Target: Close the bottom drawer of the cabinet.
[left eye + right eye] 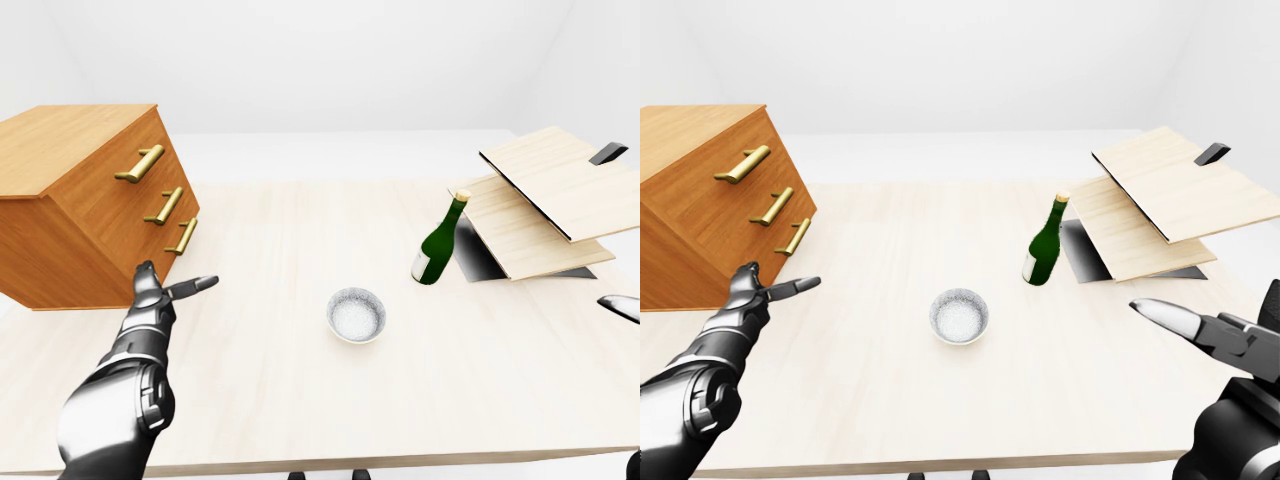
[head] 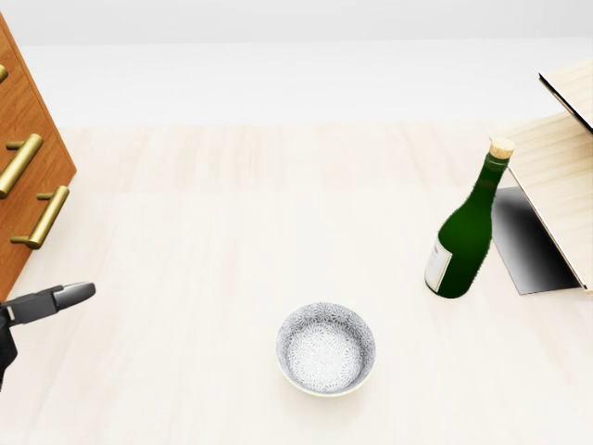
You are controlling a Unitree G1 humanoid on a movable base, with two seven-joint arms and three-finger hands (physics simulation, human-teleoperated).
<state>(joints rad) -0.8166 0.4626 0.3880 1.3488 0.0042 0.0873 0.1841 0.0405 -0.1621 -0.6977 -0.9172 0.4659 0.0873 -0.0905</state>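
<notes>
The wooden cabinet [image 1: 90, 200] stands at the left of the table, with three brass handles down its face. Its bottom drawer [image 1: 176, 246] sits flush with the cabinet face, and its handle [image 2: 37, 218] shows at the left edge of the head view. My left hand [image 1: 170, 285] hovers just below and to the right of that drawer with its fingers mostly curled, one finger [image 2: 56, 298] pointing right; whether it touches the wood I cannot tell. My right hand [image 1: 1200, 330] is open at the lower right of the right-eye view, holding nothing.
A patterned bowl [image 2: 326, 348] sits mid-table. A green wine bottle [image 2: 463, 232] stands to its right, next to leaning wooden boards [image 1: 540, 200] over a dark panel [image 2: 528, 241]. The table's near edge [image 1: 350, 462] runs along the bottom.
</notes>
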